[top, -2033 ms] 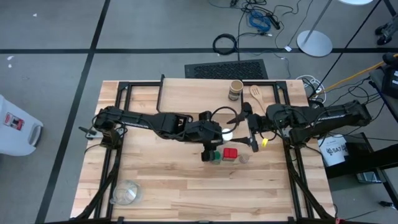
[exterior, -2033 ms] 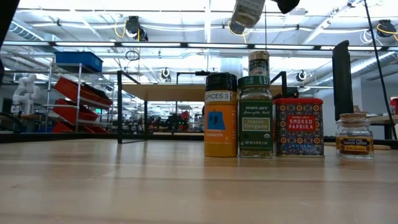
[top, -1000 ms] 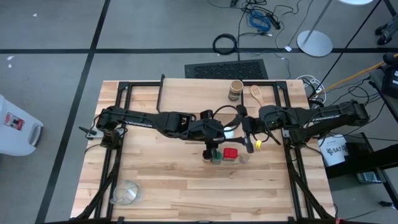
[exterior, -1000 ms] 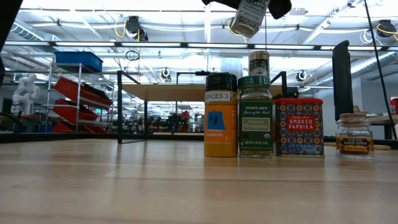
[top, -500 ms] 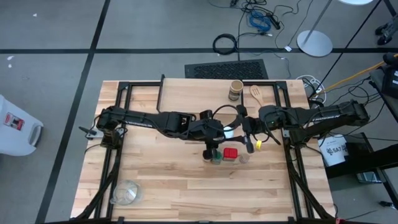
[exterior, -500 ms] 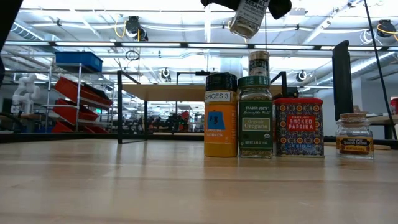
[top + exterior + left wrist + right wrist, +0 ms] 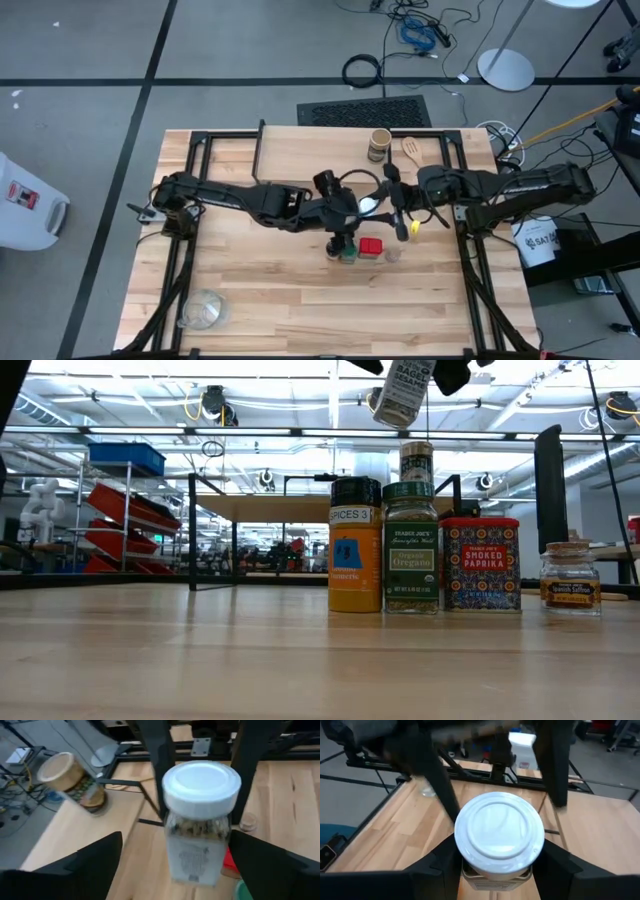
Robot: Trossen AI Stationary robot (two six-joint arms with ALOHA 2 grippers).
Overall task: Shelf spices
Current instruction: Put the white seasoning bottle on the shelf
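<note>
1. White-lidded jar (image 7: pixel 368 207) was seen in the air over the middle of the table, lid up, long axis tilted a little off upright in the low view.
2. Right gripper (image 7: pixel 388 203) was pinched on the jar's body just under the lid; jar carried by this arm alone.
3. Left gripper (image 7: pixel 340 212) was spread wide, one finger well clear of the jar, the other right beside it, nothing held.
4. Shelf (image 7: pixel 270 508) was placed toward the table's far edge, beyond the jar; the next move is judged to be a carry that way by the right arm, jar kept upright.
5. Black-lidded jar (image 7: pixel 356 545), green-lidded jar (image 7: pixel 411 548), red tin (image 7: pixel 481 563) and small jar (image 7: pixel 570 578) were left in a row on the table, below the held jar.
</note>
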